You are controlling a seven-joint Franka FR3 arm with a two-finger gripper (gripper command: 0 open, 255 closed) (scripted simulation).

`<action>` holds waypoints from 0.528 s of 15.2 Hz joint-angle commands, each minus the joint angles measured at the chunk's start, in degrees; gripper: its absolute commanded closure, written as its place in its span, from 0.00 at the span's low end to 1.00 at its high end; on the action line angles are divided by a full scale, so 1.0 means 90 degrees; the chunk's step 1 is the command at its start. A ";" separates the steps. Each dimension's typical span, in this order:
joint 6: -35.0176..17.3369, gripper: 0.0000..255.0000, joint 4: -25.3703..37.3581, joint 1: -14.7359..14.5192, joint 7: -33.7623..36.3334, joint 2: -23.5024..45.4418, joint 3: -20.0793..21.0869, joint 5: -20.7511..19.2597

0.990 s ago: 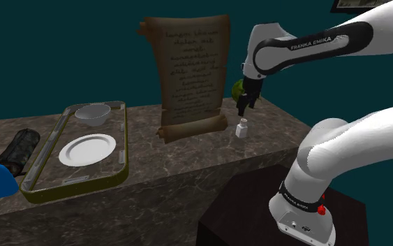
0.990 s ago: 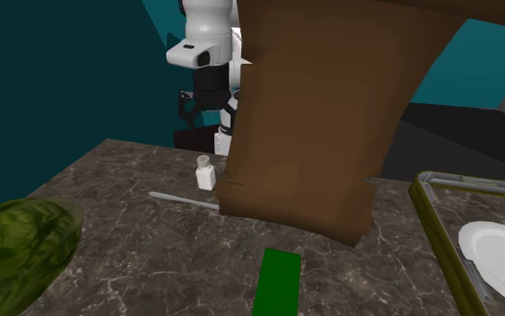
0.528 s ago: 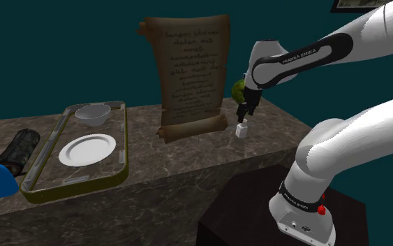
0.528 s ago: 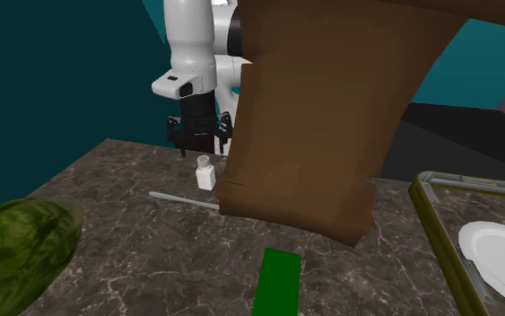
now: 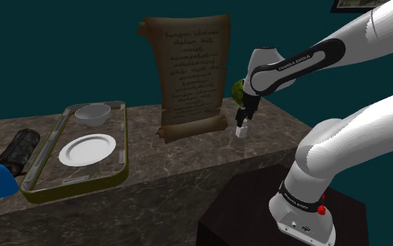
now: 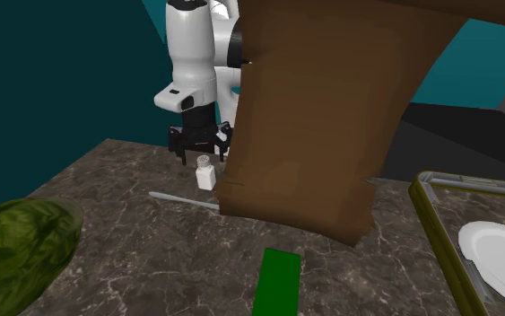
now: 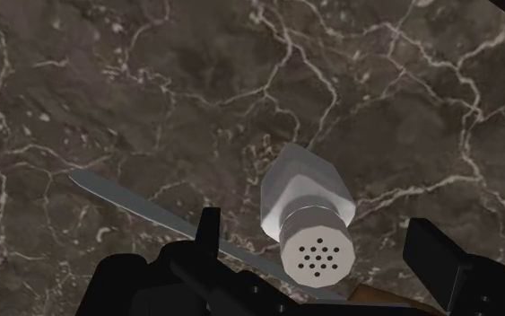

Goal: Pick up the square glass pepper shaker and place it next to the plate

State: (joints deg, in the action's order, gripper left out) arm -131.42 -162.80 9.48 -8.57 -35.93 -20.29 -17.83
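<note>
Two black fingers (image 7: pixel 207 235) of the gripper (image 6: pixel 201 145) stand wide apart astride the perforated cap (image 7: pixel 317 258) of the pepper shaker (image 7: pixel 302 193), holding nothing. I'd sink lower, clasp the square body squarely, and mind the knife (image 7: pixel 143 206) lying just beside it. The shaker stands upright near the end of the marble counter (image 5: pixel 188 157) by the arm's stand (image 5: pixel 236 203), at the foot of the scroll (image 5: pixel 190 70). How far the tips reach below the cap I can't judge. Farther off, toward the opposite end, the plate (image 5: pixel 86 149) lies inside a tray (image 5: pixel 124 136), its rim crowding any set-down spot.

The counter (image 7: pixel 107 81) is veined marble, the pepper shaker (image 7: pixel 306 202) matt white, the knife blade (image 7: pixel 134 202) smooth metal.
</note>
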 commanded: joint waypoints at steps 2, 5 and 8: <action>-0.0007 0.00 -0.0003 0.0000 0.0001 0.0003 0.0000 -0.0001; -0.0005 1.00 -0.0002 0.0000 0.0001 0.0003 -0.0001 -0.0001; -0.0005 1.00 -0.0002 0.0000 0.0001 0.0002 -0.0001 -0.0001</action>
State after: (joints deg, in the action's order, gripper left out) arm -131.48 -162.81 9.48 -8.57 -35.92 -20.29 -17.83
